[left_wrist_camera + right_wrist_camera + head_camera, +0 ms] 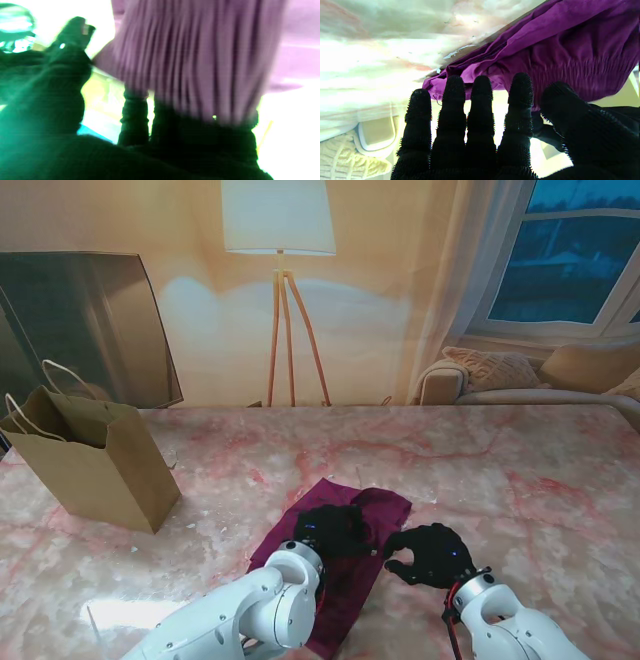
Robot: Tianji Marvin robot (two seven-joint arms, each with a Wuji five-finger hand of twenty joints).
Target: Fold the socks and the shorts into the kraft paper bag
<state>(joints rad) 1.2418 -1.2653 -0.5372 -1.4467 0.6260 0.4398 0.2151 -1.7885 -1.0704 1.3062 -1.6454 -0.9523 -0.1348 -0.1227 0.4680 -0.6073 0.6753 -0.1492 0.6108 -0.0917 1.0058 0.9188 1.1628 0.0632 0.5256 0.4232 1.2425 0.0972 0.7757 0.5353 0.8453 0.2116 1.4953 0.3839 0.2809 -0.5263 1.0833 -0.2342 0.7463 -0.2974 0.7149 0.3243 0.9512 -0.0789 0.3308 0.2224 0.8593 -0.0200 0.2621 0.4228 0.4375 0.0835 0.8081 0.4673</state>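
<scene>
- Left hand (pixel 333 530) is letting go of the purple shorts (pixel 345 570) at the waistband; carry the fold across squarely
- Right hand (pixel 432 554), fingers loosely spread and empty, should pin the right edge

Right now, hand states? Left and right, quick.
Left hand: opening at the purple shorts, thumb apart from the fingers.
Right hand: open, fingers apart beside the shorts, holding nothing.

Bare marble table (pixel 520 480) right of shorts (pixel 385 505)
</scene>
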